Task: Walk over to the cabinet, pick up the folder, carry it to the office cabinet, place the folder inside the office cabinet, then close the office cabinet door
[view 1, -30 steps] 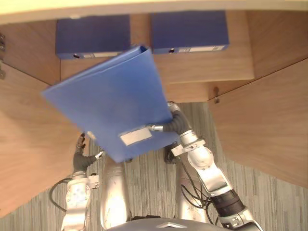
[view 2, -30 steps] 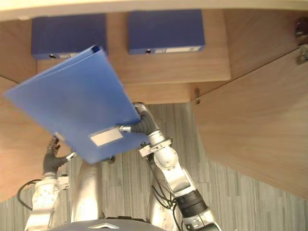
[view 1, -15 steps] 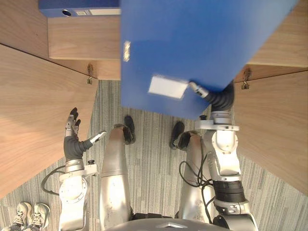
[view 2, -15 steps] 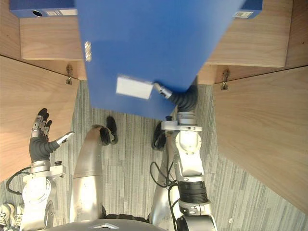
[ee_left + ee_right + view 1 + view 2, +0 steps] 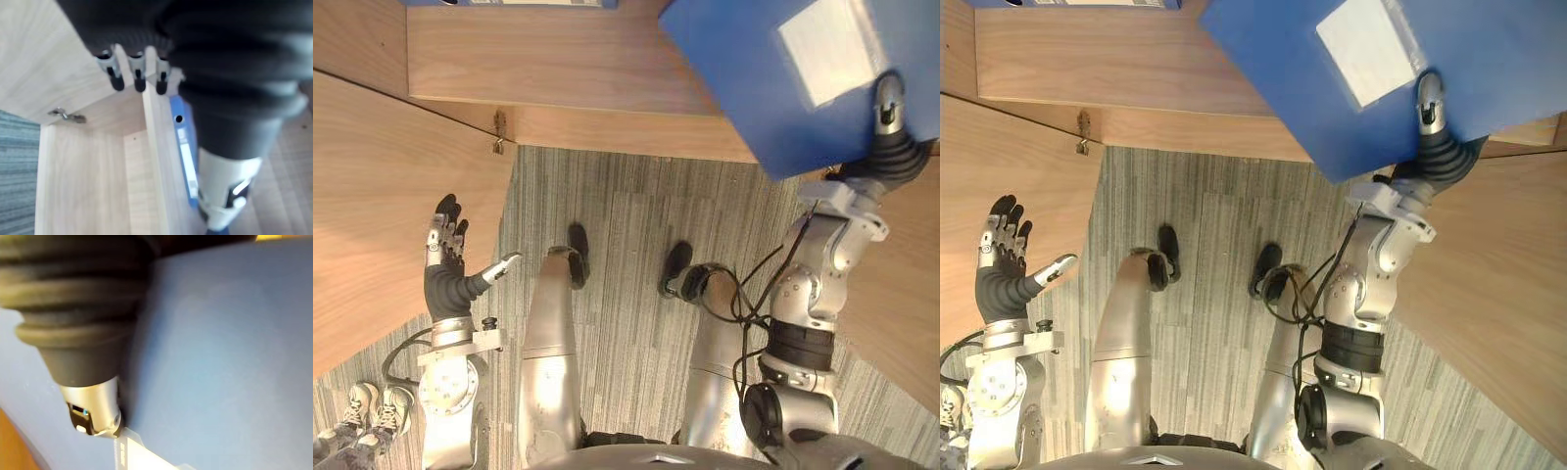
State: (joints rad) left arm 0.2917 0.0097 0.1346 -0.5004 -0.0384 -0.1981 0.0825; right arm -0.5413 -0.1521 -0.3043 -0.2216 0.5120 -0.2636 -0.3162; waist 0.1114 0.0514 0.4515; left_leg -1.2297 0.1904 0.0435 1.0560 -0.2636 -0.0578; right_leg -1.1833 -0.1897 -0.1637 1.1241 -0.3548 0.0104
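My right hand (image 5: pixel 891 147) holds a large blue folder (image 5: pixel 773 88) at the upper right, tilted in front of the cabinet. The thumb (image 5: pixel 95 406) presses on the folder's face beside a white label (image 5: pixel 827 49); the fingers are hidden beneath it. The folder (image 5: pixel 220 333) shows close up in the right wrist view. My left hand (image 5: pixel 445 269) is raised at the left, open with straight fingers, close to the open left cabinet door (image 5: pixel 382 196) and holding nothing.
The wooden cabinet's shelf (image 5: pixel 558 59) has another blue folder (image 5: pixel 509 3) lying on it, also seen as a folder (image 5: pixel 183 147) past my left fingers. The right door (image 5: pixel 901 313) stands open. Grey carpet lies below. A person's shoes (image 5: pixel 372 431) stand at the lower left.
The whole picture has shifted as the camera moved. My right arm has swung the folder from the middle to the upper right. My left hand has risen a little and stays open.
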